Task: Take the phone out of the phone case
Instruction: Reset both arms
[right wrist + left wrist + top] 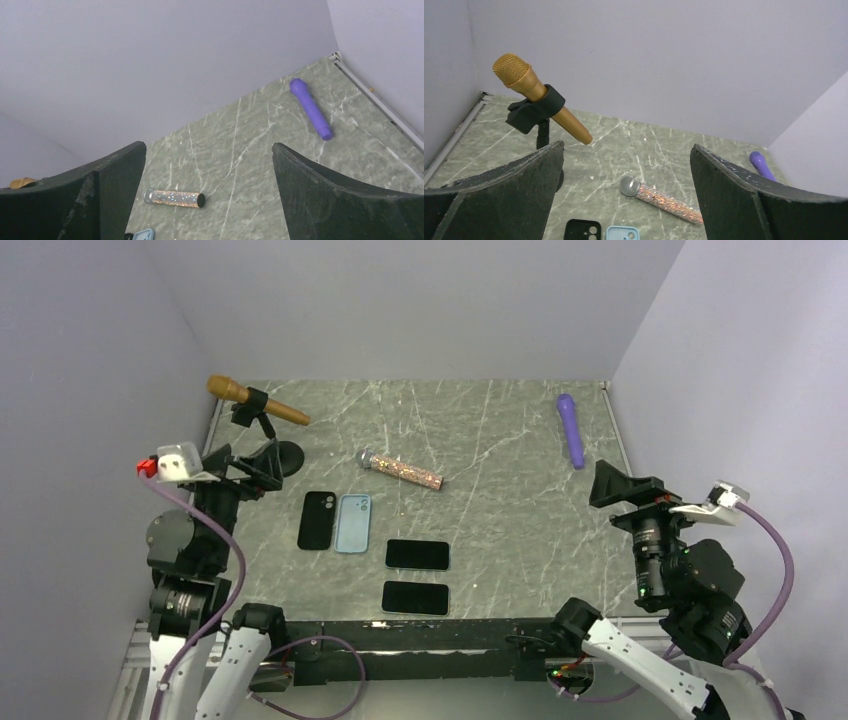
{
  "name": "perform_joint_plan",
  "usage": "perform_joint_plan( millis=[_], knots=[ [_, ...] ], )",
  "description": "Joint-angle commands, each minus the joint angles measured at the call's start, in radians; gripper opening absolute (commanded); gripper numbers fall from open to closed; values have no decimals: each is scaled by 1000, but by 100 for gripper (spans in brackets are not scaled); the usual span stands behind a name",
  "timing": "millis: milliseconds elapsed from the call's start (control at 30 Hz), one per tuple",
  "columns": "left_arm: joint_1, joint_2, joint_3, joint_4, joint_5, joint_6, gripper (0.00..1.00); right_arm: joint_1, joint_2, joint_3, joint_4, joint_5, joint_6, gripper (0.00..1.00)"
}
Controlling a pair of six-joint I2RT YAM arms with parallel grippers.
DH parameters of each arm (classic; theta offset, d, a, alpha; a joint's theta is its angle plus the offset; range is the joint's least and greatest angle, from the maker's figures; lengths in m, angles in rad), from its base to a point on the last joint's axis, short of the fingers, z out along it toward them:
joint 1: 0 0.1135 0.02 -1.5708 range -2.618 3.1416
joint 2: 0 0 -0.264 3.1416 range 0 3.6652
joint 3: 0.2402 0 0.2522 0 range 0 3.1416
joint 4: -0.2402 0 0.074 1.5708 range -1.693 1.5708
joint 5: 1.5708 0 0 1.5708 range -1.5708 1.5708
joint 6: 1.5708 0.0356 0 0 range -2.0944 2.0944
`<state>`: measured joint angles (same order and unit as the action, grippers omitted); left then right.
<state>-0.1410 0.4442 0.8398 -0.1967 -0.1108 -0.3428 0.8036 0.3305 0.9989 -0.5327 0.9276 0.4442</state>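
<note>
A black phone case (317,520) and a light blue phone case (352,523) lie side by side, camera cut-outs at the far end, left of the table's middle. Their top ends show low in the left wrist view, black (583,230) and blue (623,233). Two dark phones lie screen up nearer the arms, one (417,554) behind the other (415,597). Whether either case holds a phone I cannot tell. My left gripper (262,462) (628,147) hangs open above the left side, empty. My right gripper (625,485) (209,146) is open and empty at the right.
A gold microphone (258,402) (541,97) sits in a black stand at the back left, close to my left gripper. A glittery microphone (403,471) (660,198) (174,198) lies mid-table. A purple microphone (571,429) (311,108) lies at the back right. Grey walls surround the table.
</note>
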Motion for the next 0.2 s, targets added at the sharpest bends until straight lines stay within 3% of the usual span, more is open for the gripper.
perform_joint_plan(
  millis=[0, 167],
  knots=[
    [-2, -38, 43, -55, 41, -66, 99, 2, 4, -16, 64, -73, -121, 100],
    [-2, -73, 78, -103, 49, -73, 99, 2, -9, -25, 52, -64, -123, 100]
  ],
)
